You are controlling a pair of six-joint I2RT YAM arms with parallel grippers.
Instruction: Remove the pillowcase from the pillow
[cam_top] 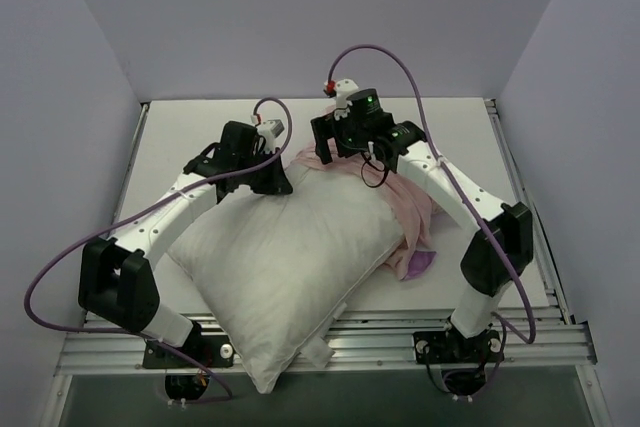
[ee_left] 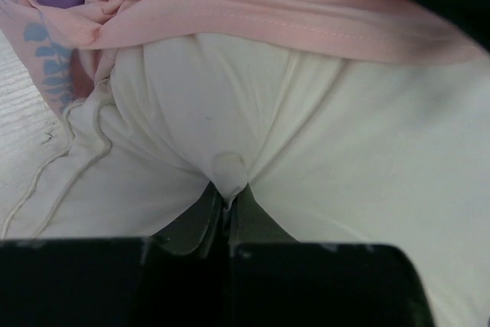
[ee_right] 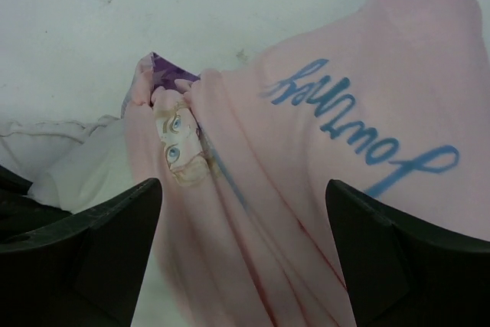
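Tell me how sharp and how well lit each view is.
Top external: even, soft light, sharp throughout, only faint shadows beside the pillow. Left wrist: the left gripper is a dark blur, pillow cloth slightly soft. Right wrist: the right gripper is dark and blurred, the pillowcase script slightly blurred.

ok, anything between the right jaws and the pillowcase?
Nothing visible. The right jaws stand open directly over the bunched pillowcase, and its pale pink reverse shows between them. The left jaws are shut on a pinch of the white pillow.
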